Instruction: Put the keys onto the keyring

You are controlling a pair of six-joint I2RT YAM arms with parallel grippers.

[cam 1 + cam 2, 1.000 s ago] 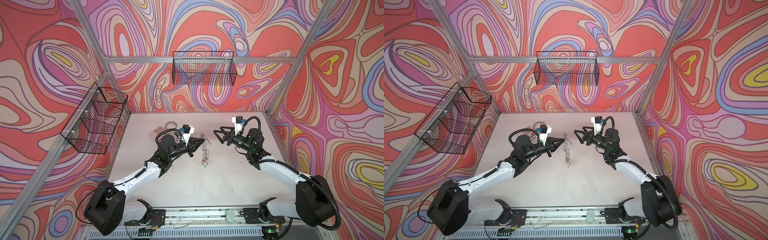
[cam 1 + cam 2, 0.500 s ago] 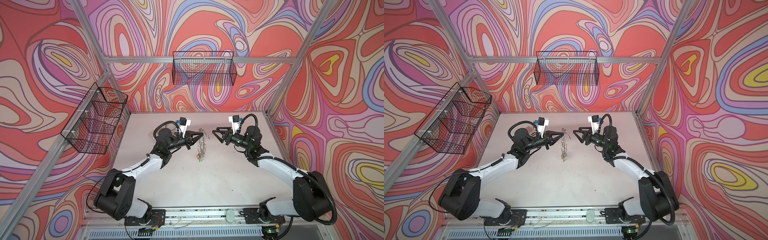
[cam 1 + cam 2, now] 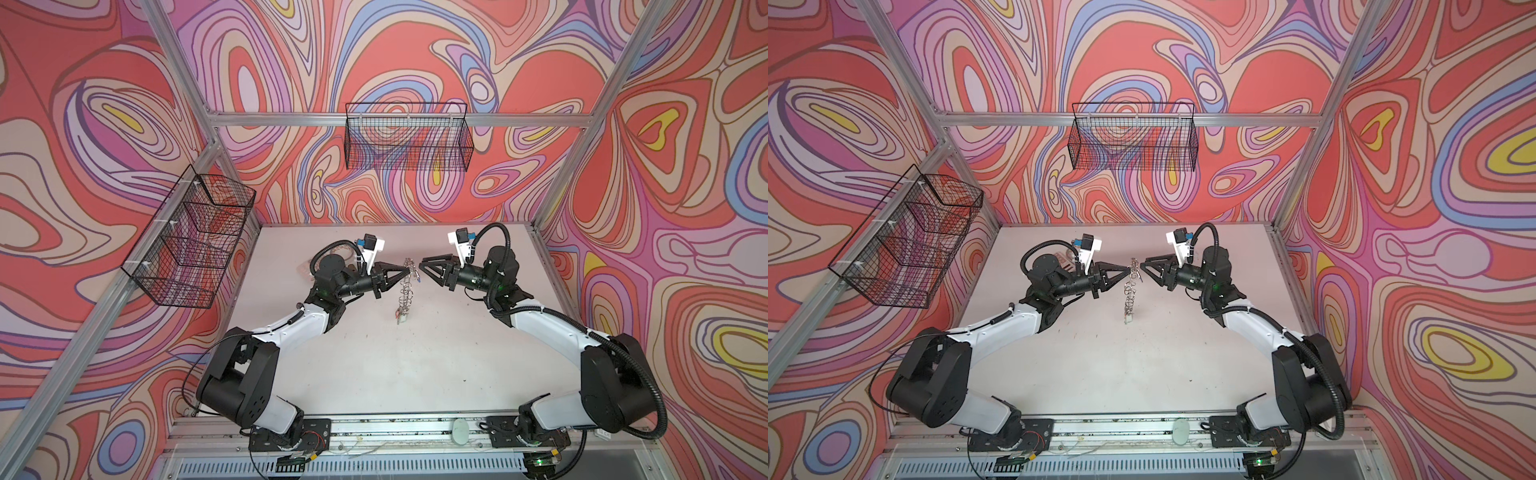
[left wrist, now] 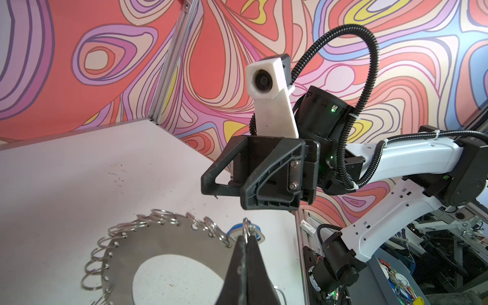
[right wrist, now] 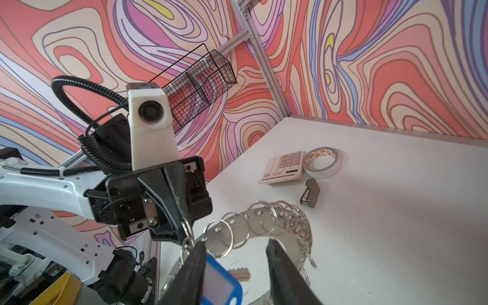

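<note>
Currently clamps the left gripper on a top loop of the flat grey loop-fringed metal keyring, long axis hanging down, and points the right gripper, jaws apart, at the blue-tagged metal key beside that loop.

The left tool holds the dangling keyring; the right tool sits just beside.
</note>
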